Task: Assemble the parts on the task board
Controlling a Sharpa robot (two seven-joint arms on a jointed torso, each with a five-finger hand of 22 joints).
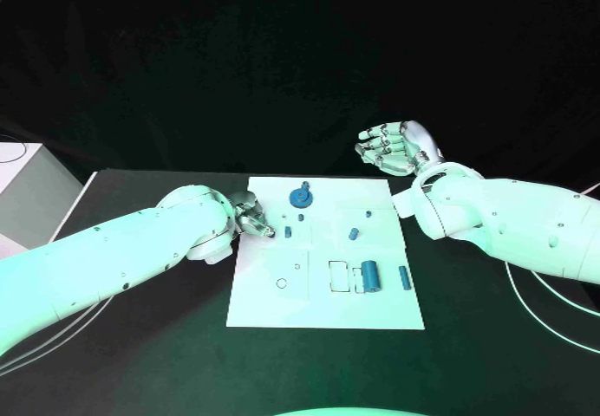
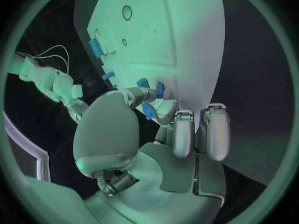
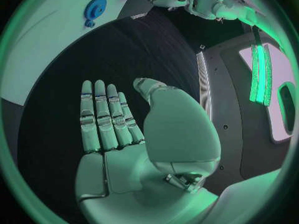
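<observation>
The left hand [image 1: 251, 215] sits at the task board's [image 1: 269, 308] left edge, fingers curled and pinching a small blue part [image 2: 148, 110] right over the plate; the empty slots lie just beyond its fingertips, toward the board's middle. It is plainly the nearer hand. The right hand [image 1: 390, 147] hangs part open, fingers together and slightly curled, empty, well back off the board's far corner above the black desk [image 1: 150, 355]. A blue gear [image 1: 300, 198] lies flat near the far edge.
</observation>
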